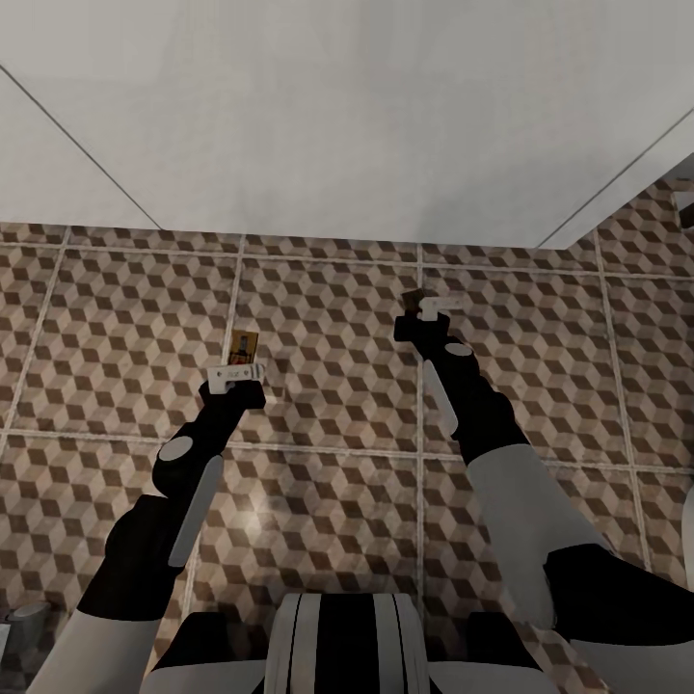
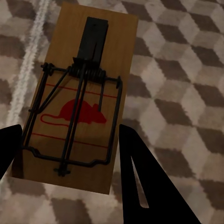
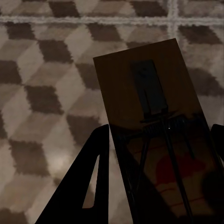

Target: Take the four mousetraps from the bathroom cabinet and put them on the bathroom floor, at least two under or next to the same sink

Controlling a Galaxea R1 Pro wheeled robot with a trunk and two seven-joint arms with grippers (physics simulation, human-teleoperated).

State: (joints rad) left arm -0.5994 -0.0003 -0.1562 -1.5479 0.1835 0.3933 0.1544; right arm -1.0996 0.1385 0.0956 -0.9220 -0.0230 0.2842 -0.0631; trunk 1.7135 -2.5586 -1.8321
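Head view: left pincer (image 1: 237, 374) clenched a tan wooden mousetrap (image 2: 77, 102); right pincer (image 1: 429, 310) clenched another tan mousetrap (image 3: 154, 135), both over cube-patterned tile floor (image 1: 328, 328).

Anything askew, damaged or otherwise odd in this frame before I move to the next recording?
Nothing stands out. Each end effector, left and right, grips one mousetrap: the left mousetrap and the right mousetrap look intact, wire parts in place, held over the patterned bathroom floor. No spills or breakage visible.

Both arms are black with white panels and white upper sleeves; each pincer, left (image 1: 238, 374) and right (image 1: 436, 306), is white-tipped with black triangular fingers (image 2: 144, 186). The trunk is black with white stripes.
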